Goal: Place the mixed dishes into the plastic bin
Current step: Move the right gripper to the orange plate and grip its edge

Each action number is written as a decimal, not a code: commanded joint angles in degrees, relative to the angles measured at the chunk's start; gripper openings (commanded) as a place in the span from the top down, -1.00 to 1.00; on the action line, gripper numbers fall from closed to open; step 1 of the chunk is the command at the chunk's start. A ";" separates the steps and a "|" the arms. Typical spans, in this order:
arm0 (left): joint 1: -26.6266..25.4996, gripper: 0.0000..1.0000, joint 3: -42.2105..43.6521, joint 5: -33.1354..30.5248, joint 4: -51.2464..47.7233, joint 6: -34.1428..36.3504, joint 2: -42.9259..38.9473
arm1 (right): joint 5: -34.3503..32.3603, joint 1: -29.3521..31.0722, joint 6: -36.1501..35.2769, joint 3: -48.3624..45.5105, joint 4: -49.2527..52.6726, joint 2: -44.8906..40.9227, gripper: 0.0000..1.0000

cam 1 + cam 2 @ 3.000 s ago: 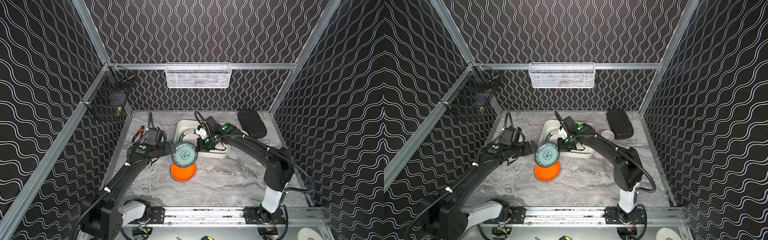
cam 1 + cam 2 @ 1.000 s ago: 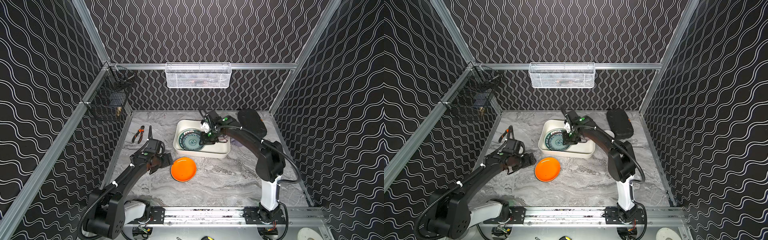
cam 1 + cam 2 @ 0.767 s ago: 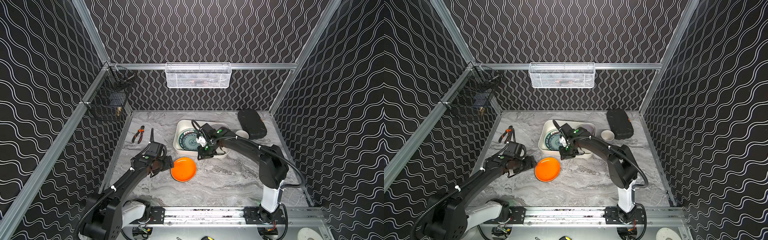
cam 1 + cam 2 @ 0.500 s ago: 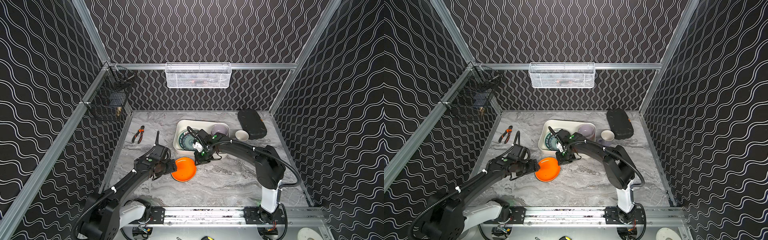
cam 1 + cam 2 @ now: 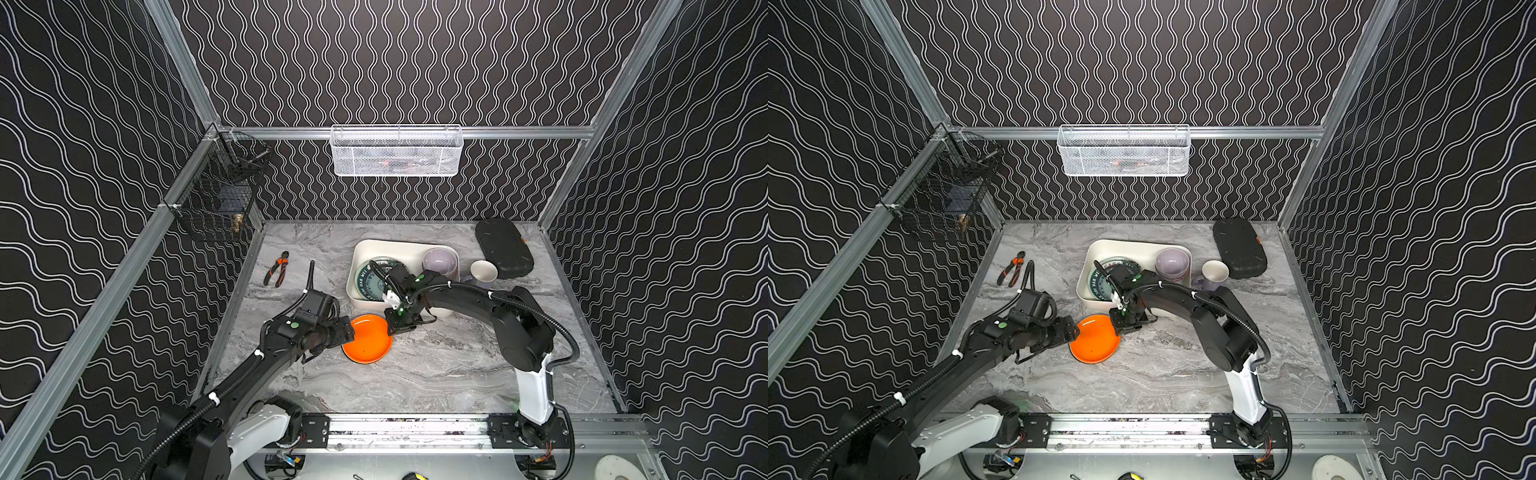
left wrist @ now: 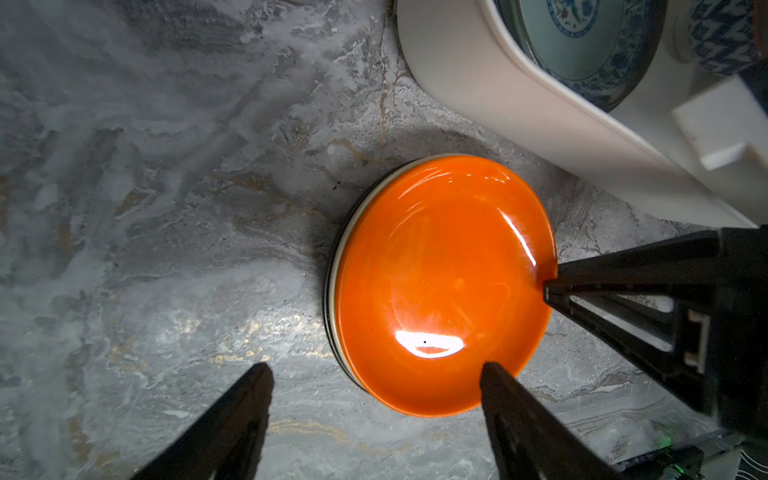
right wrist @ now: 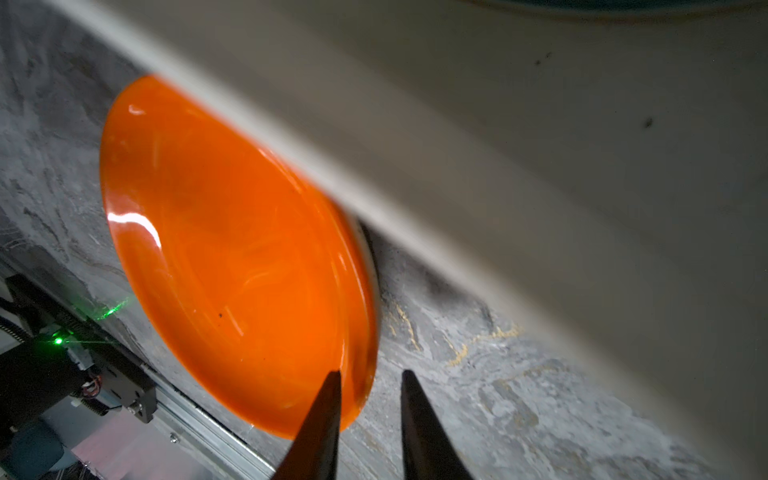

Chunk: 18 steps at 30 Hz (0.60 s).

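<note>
Right gripper (image 7: 370, 374): jaws a narrow gap apart, one finger over the orange plate (image 7: 232, 249), the other over the table (image 5: 436, 374), the rim between them. I cannot tell whether they press it.
Left gripper (image 6: 376, 369): jaws spread wide, straddling the opposite rim and holding nothing.
Orange plate, position: flat on the table, on top of a cream plate (image 6: 337, 257). In both top views the right gripper is at its 2 o'clock and the left at its 9 o'clock.
Plastic bin (image 5: 399, 245): at the plate's 12 to 1 o'clock, just beside it.
Bin contents: teal patterned plate (image 6: 582, 37) on a white plate (image 5: 362, 282), with a lavender bowl (image 5: 439, 262) at their 2 o'clock.
Outside the bin: mug (image 5: 483, 272) at its 3 o'clock, touching or nearly so.
Change: three seconds ago the teal patterned plate was held up over the orange one; now it lies in the bin. The right gripper has left the bin, and both grippers have closed in on the orange plate.
Meaning: one more dish is stowed and the orange plate looks to be next. The plate under it and the mug are still out.
Writing: pale capitals on the white plate's green rim, partly covered, possibly "MEI". No brand is legible.
Surroundings: black case (image 5: 503, 249), pliers (image 5: 276, 268), wire basket (image 5: 397, 151).
</note>
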<state>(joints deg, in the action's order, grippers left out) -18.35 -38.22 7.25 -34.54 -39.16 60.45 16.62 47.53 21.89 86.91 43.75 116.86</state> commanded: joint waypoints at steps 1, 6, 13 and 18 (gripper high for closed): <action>-0.08 -0.65 -0.48 -0.48 -0.79 -0.55 -0.24 | -0.07 0.11 0.41 0.67 -0.38 0.47 0.52; -0.04 -0.65 -0.48 -0.30 -0.61 -0.22 0.06 | 0.58 0.09 0.67 0.82 -0.64 0.82 0.66; -0.02 -0.65 -0.96 -0.46 -0.48 0.44 0.75 | 0.74 -0.05 1.30 0.50 -0.67 1.22 0.92; -0.09 -0.65 -0.81 -0.30 -0.26 0.57 0.99 | 1.05 -0.07 1.91 -0.23 -1.00 0.84 1.00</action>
<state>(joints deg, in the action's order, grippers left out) -18.39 -38.65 7.27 -34.74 -39.03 61.39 18.50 47.46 22.94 87.05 42.33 117.73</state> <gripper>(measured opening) 0.825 0.060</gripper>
